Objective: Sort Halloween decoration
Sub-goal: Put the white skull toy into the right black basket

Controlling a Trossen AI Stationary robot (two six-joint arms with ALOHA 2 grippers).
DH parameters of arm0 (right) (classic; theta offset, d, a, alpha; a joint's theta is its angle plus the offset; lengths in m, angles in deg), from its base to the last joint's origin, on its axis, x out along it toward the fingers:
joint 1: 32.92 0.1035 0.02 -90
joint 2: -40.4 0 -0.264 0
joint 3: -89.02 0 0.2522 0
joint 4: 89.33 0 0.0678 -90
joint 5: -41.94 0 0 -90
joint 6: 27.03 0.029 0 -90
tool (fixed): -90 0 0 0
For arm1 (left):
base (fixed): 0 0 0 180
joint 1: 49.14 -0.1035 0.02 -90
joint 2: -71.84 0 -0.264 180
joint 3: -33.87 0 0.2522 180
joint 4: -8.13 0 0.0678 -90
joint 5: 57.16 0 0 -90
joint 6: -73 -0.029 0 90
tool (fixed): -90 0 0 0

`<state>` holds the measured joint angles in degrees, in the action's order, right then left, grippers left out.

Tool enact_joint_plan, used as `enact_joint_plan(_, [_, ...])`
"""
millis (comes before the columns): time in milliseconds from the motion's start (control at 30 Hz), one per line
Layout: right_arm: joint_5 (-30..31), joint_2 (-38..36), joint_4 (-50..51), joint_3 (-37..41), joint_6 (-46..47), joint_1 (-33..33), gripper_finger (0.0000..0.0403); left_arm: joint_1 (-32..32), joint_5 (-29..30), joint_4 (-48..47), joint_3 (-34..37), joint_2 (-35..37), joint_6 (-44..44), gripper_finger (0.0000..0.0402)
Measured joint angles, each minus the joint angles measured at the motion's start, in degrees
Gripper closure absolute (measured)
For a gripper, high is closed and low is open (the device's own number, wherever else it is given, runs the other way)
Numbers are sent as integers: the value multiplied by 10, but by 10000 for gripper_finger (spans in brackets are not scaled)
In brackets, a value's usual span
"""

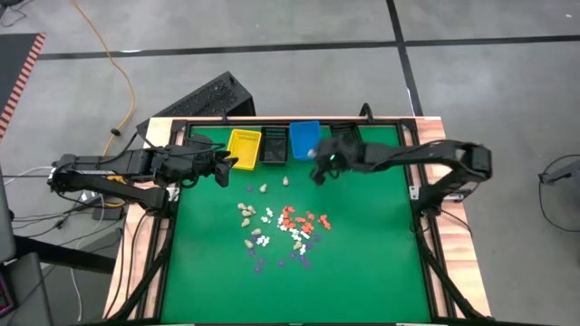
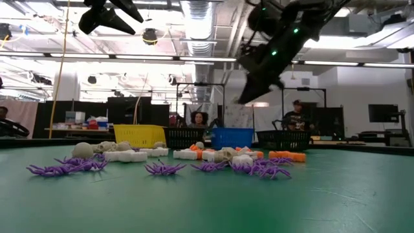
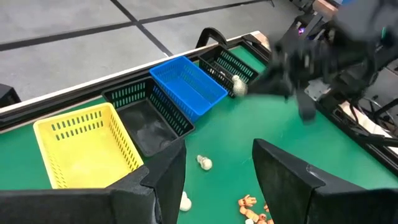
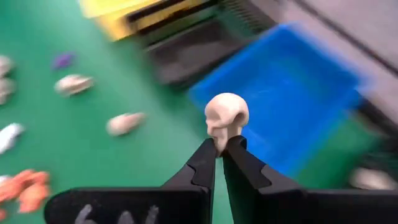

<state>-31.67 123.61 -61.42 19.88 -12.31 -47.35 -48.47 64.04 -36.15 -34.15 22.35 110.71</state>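
Right tool [image 4: 219, 149] is pinching a cream skull [image 4: 226, 118] between nearly closed fingertips, hanging above the green worktop [image 1: 362, 263] just beside the blue bin [image 1: 304, 139]. Left tool [image 3: 217, 168] is waiting with its fingers apart and gripping nothing, near the yellow bin [image 1: 244, 144]. Most of the Halloween decoration [image 1: 283, 228] is lying scattered mid-worktop, white, orange and purple pieces together.

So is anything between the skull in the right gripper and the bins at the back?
Nothing visible. The right gripper is shut on the cream skull and carries it in the air just in front of the blue bin, with no object between them.
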Motion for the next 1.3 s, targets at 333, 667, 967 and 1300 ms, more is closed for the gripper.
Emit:
enact_joint_plan(333, [17,-51,144,0,-2,-150,350,0,-1,0,0,0,9,226])
enact_joint_plan(667, [-5,29,182,0,2,-205,322,0,0,0,0,0,20,226])
enact_joint_plan(967, [-32,9,180,0,-1,-213,228,0,0,0,0,0,24,226])
enact_joint_plan(1300, [-169,-30,32,0,-17,-120,206,0,1,0,0,0,24,226])
